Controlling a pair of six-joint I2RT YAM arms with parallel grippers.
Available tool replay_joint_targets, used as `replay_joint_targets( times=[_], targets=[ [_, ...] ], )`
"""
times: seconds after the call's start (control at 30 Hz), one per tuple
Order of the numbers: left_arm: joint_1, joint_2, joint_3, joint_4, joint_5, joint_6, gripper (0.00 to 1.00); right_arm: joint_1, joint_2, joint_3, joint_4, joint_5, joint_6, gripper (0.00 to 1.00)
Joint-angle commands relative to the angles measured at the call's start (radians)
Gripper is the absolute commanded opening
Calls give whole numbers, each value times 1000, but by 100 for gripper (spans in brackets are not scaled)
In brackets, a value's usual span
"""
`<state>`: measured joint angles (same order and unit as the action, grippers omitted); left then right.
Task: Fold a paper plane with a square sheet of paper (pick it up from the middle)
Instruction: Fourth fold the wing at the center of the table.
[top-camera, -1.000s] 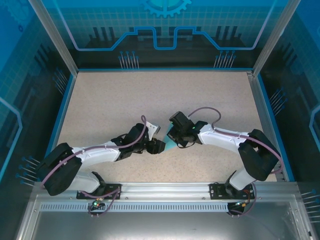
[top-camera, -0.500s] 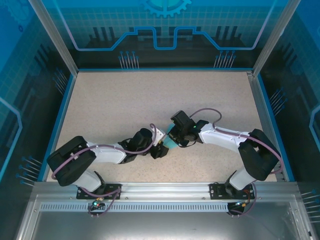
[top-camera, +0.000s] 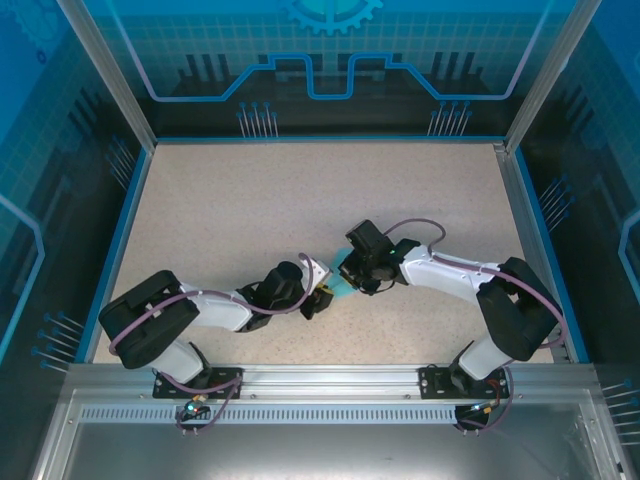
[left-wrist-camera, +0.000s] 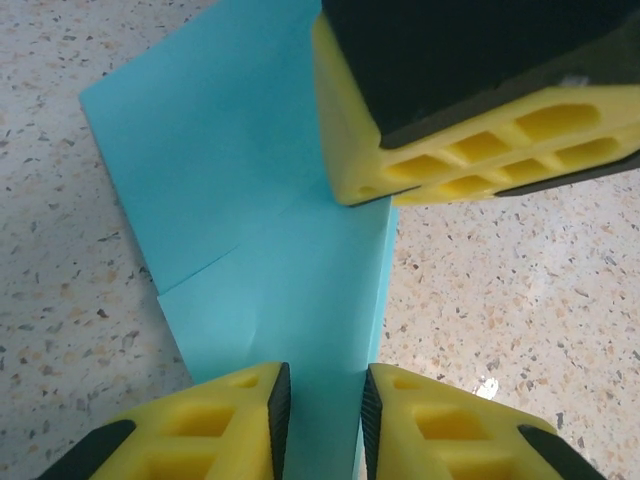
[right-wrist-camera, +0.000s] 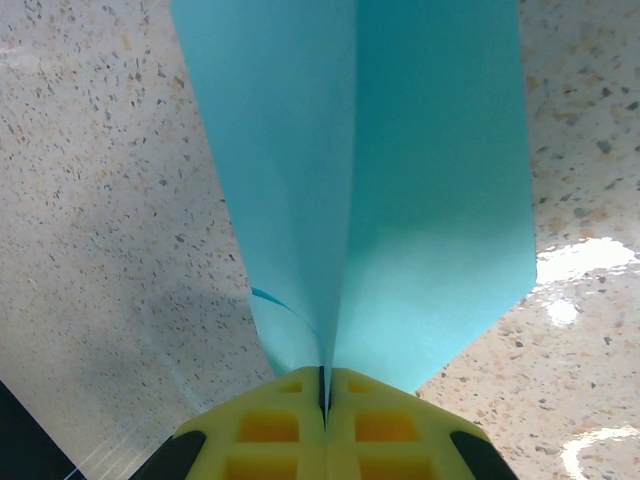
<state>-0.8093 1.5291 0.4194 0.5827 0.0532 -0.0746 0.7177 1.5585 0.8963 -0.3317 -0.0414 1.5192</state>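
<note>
The right claw (right-wrist-camera: 323, 385), hollow-celled yellow plastic, was pinched shut on the centre crease of the light cyan sheet of paper (right-wrist-camera: 430, 180). The paper was folded into a smooth, tapering wedge over the speckled, stone-like tabletop (right-wrist-camera: 110, 200). The left claw (left-wrist-camera: 322, 395) straddled the paper's narrow strip, its black-padded fingers (left-wrist-camera: 275, 400) slightly apart.

You've got a speckled beige tabletop (top-camera: 250, 200), edged in blue. Behind it, a blue gear-printed panel (top-camera: 400, 40); at the near edge, an aluminium rail (top-camera: 330, 377).
</note>
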Motion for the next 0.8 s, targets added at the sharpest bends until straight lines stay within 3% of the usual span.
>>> replay_joint_targets(
  times=[0.0,0.27,0.43,0.53,0.67,0.77],
  targets=[
    [-7,12,-19,57,-15,24,27,-19,-9,-11,-20,-33,12,1],
    [-7,17,-5,51,12,33,26,-25,0,-11,-3,-77,9,2],
    [-8,26,4,47,19,34,18,-28,6,-11,-3,-92,2,5],
    [-7,25,3,42,21,30,13,-34,2,-6,-6,-91,-45,19],
    [-7,26,10,12,26,-16,10,-39,-17,39,-64,-53,-199,50],
    [-7,22,6,4,30,-89,10,-55,-45,13,-20,-68,-313,60]
  ],
)
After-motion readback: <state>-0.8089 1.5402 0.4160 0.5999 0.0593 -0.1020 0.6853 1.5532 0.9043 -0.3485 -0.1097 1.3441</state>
